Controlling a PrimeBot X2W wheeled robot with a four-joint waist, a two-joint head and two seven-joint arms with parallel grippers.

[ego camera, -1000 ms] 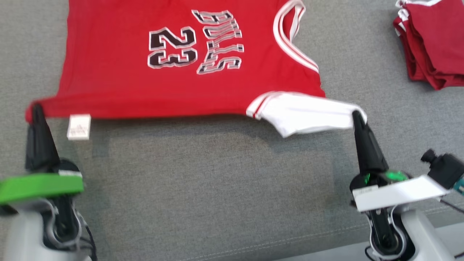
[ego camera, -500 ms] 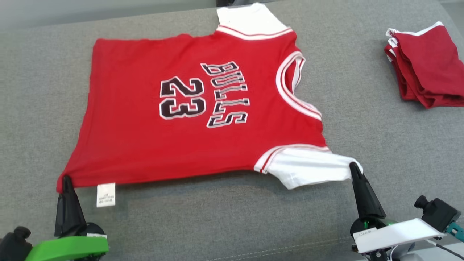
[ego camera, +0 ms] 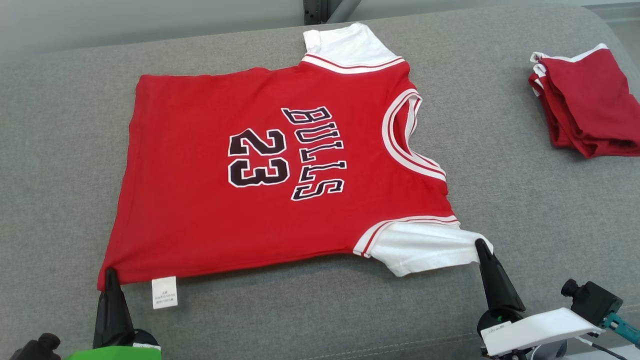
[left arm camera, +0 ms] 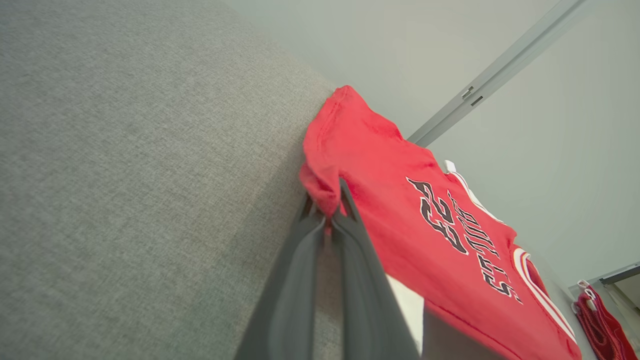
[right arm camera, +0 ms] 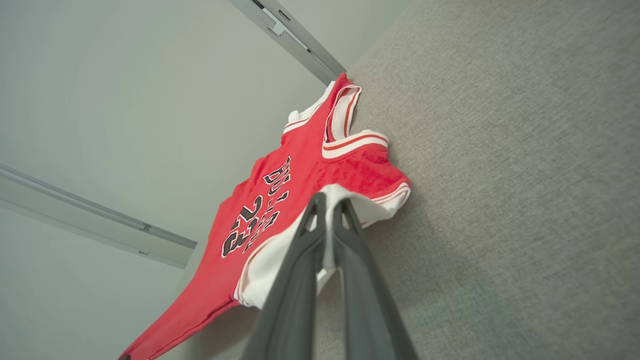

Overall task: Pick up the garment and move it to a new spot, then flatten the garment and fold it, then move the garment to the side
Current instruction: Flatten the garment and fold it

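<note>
**Operator A:** Where do we locate the garment?

**Operator B:** We find the garment (ego camera: 200, 175), a red jersey with white sleeves, spread print-side up near the middle of the grey upholstered surface (ego camera: 60, 150). Its collar (ego camera: 400, 130) points toward the robot's right and its hem toward the robot's left. The print reads "BULLS" above "23".

**Operator A:** What state do we record for each claw?

**Operator B:** The left claw (ego camera: 111, 274) is closed on the near hem corner. In the left wrist view we see red cloth bunched between its two fingers. The right claw (ego camera: 481, 245) is closed on the outer edge of the near sleeve (ego camera: 420, 247). The right wrist view shows white cloth pinched between its fingers. The near edge of the garment spans between the two claws, with a shadow beneath it.

**Operator A:** What else do we note?

**Operator B:** A white care label (ego camera: 164, 292) hangs from the near side seam, just beside the left claw. The far sleeve (ego camera: 345, 45) lies at the far edge of the surface. A folded stack of dark red garments (ego camera: 590, 100) sits well apart, at the far right.
</note>
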